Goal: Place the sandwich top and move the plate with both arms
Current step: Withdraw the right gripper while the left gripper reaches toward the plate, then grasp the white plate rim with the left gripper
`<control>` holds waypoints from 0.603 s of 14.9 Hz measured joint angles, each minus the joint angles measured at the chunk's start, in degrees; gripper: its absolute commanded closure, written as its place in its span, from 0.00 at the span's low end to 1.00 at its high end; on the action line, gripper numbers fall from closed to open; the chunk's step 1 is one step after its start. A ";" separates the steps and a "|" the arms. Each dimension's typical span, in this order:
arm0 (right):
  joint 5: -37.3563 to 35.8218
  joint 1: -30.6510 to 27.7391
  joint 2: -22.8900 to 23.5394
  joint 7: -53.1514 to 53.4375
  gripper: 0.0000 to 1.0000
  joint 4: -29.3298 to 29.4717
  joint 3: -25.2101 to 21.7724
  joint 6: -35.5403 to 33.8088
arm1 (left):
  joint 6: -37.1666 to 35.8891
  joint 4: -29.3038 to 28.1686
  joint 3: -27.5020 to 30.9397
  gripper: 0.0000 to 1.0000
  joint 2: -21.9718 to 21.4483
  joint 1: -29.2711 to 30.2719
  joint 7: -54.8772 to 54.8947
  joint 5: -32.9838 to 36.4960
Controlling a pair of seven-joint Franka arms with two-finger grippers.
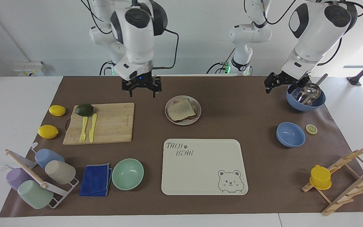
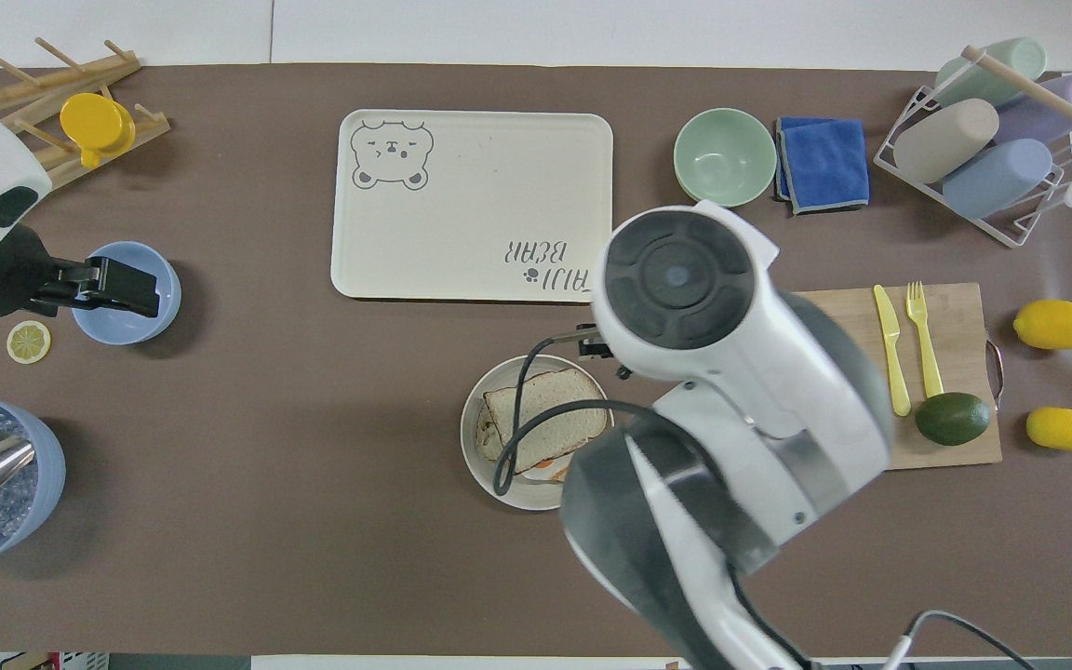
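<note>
The sandwich top lies flat on the stacked sandwich on the round plate, in the middle of the mat nearer the robots than the bear tray. In the overhead view the sandwich top and the plate show beside the right arm's body. My right gripper is open and empty, raised over the mat between the plate and the cutting board; in the overhead view only a bit of the right gripper shows. My left gripper hangs in the air near the empty blue bowl.
The cream bear tray lies farther from the robots than the plate. A cutting board holds an avocado, a fork and a knife. A blue bowl with a metal scoop and an empty blue bowl sit toward the left arm's end.
</note>
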 measured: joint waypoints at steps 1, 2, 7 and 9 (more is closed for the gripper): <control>0.63 -3.47 -1.13 -4.19 0.00 0.45 -0.14 -2.21 | 1.77 -2.79 -0.03 0.00 -1.04 -0.96 -0.14 -0.51; 0.74 -5.64 -1.95 -7.24 0.00 0.79 -0.43 -4.15 | 3.63 -5.66 -0.11 0.00 -1.90 -2.28 -1.03 -1.50; 0.76 -8.60 -2.72 -11.03 0.00 1.27 -1.62 -9.24 | 18.11 -19.10 -0.45 0.00 -2.75 -12.52 -11.51 -5.96; 0.76 -9.00 -2.63 -12.75 0.00 1.24 -2.35 -10.32 | 27.53 -24.21 -0.60 0.00 -2.36 -18.61 -21.81 -6.23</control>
